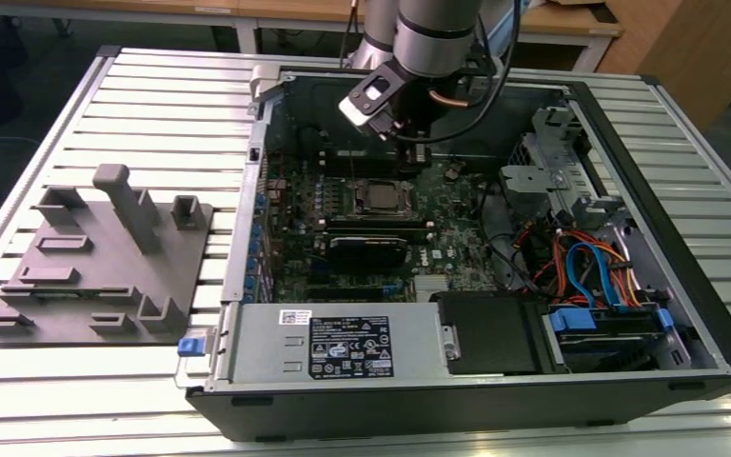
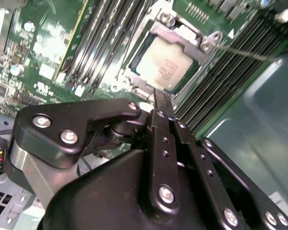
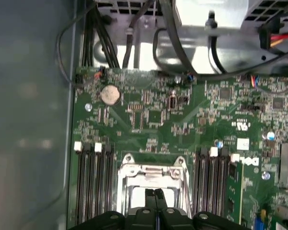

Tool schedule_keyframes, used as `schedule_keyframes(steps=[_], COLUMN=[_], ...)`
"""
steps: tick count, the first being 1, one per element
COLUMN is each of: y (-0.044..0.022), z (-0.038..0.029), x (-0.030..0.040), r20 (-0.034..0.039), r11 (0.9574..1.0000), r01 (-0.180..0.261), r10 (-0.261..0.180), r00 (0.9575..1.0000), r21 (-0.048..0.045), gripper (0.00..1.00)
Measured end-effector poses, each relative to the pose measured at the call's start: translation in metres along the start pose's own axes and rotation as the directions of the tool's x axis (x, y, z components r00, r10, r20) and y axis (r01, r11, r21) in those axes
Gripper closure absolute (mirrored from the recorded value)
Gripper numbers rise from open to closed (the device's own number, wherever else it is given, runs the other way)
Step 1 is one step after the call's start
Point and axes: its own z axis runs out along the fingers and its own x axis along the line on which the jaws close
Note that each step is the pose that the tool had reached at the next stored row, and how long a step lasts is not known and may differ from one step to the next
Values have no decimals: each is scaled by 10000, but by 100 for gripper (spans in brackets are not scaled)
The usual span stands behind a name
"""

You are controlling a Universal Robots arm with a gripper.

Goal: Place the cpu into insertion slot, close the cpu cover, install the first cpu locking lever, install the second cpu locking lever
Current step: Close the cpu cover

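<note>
The cpu (image 2: pixel 164 67) lies in the insertion slot (image 1: pixel 379 197) on the green board, its dull silver top showing through the window of the cpu cover (image 2: pixel 182 34). The cover lies flat over the chip. A thin locking lever rod (image 2: pixel 245 51) runs out from the cover's corner across the memory slots. My gripper (image 2: pixel 159 98) hangs above the slot's edge, shut, with nothing between its black fingers. In the first wrist view the shut gripper (image 3: pixel 156 194) sits in front of the cover (image 3: pixel 153 168) and the cpu (image 3: pixel 137 199).
Long black memory slots (image 3: pixel 93 182) flank the socket on both sides. The case's metal wall (image 3: pixel 29 120) is close beside the board. Cables (image 1: pixel 582 267) and drive bays fill the case at the exterior view's right. A grey fixture (image 1: pixel 99 257) lies on the table outside the case.
</note>
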Motion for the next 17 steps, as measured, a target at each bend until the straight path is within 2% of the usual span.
schedule_keyframes(steps=[4,9,17], y=[-89,-161,-300], z=[15,39,110], x=[3,5,9], r20=[-1,-5,-5], r11=[10000,10000,10000], r01=[45,52,52], r10=[-45,-52,-52], r00=[10000,10000,10000], r21=[0,2,1], gripper=[90,90,90])
